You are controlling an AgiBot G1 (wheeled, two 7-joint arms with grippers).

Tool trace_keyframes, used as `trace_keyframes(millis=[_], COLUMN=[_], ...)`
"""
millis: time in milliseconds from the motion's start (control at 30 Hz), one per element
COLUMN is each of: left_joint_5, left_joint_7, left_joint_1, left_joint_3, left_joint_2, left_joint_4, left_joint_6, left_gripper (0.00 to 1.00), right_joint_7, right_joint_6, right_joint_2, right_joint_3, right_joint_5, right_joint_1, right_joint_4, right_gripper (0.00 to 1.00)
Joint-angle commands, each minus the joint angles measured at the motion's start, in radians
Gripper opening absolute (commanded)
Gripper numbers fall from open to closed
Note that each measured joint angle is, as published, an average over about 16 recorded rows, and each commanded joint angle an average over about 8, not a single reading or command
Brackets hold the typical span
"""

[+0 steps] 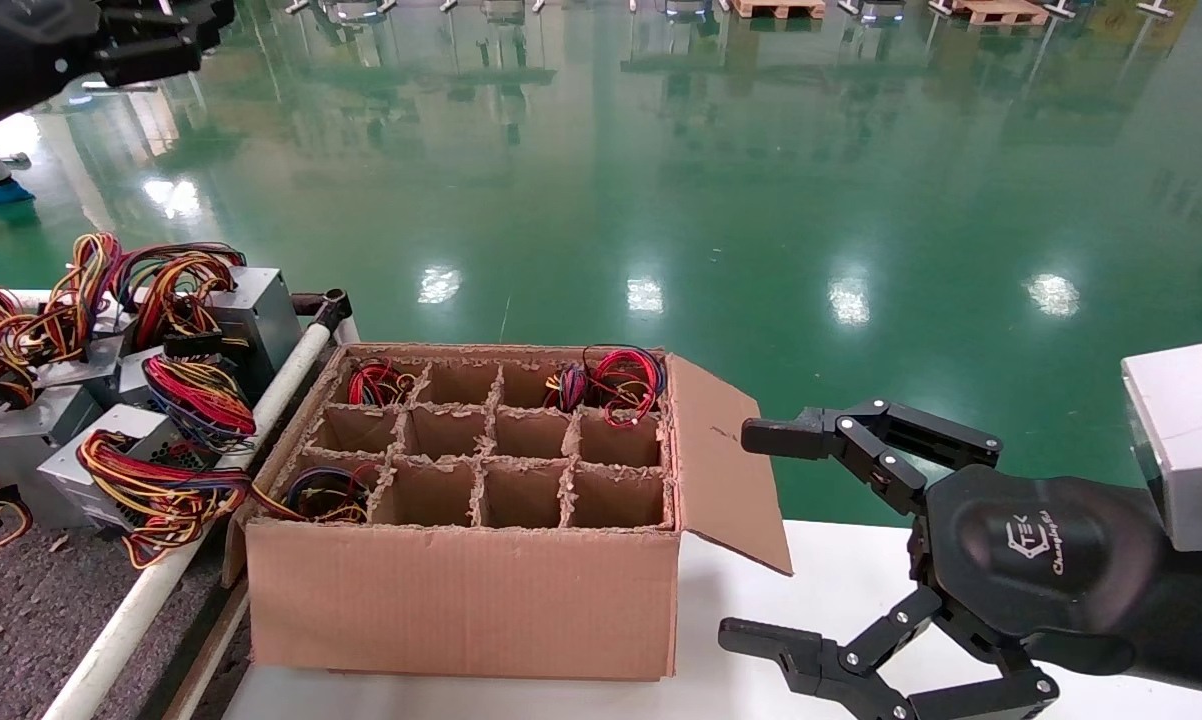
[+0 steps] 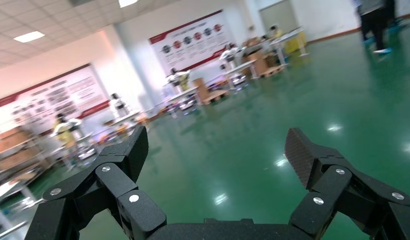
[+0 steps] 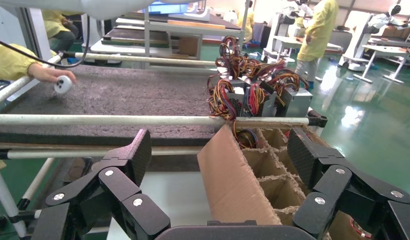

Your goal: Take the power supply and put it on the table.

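Right gripper point(image 1: 761, 535): jaws spread wide, nothing between them, touching nothing. It hangs above the smooth white tabletop point(image 1: 841, 580), just right of the cardboard box point(image 1: 461, 590), black ribbed pads point(image 3: 302, 155) pointing toward the box's open flap point(image 1: 726, 460).

Left gripper point(image 2: 217, 150): jaws also wide apart and empty. It is raised high at the robot's far left, over glossy green floor point(image 1: 661, 180), well apart from the work.

Cardboard box: brown corrugated, split by ragged-edged cardboard dividers into a grid of square cells. Most cells show bare cardboard. Red, black and blue wire bundles point(image 1: 616, 385) poke out of a back-right cell, more wires from a back-left and a front-left cell; the units under them are hidden.

Power supply point(image 1: 101, 455): grey sheet-metal box with a loop of red, yellow and black wires, one of several alike clustered on the table point(image 1: 21, 610) left of the box. Table surface dark grey, rough and speckled, edged by a white round tube rail point(image 1: 161, 580).
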State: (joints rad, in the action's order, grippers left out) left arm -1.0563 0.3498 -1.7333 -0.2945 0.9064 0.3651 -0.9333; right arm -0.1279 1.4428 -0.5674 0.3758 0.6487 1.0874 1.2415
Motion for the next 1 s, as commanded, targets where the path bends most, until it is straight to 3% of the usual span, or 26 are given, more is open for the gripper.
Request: trace_keyframes(millis=[33,1000], left_joint_5=[0.016,0.239], left_joint_7=[-0.026,-0.395], left_joint_1=[0.031,0.484], left_joint_3=[0.001,0.011], left_joint_2=[-0.014,-0.217], left_joint_4=[0.044,0.675], left_joint_6=[-0.027,-0.413], left_gripper=[1.0,1.0], right_joint_7=[0.0,0.0], right_joint_6=[0.0,0.0], right_joint_2=[0.0,0.0], right_joint_3=[0.0,0.0], right_joint_5=[0.0,0.0], right_joint_1=[0.0,0.0], right_joint_4=[0.0,0.0], right_gripper=[1.0,1.0])
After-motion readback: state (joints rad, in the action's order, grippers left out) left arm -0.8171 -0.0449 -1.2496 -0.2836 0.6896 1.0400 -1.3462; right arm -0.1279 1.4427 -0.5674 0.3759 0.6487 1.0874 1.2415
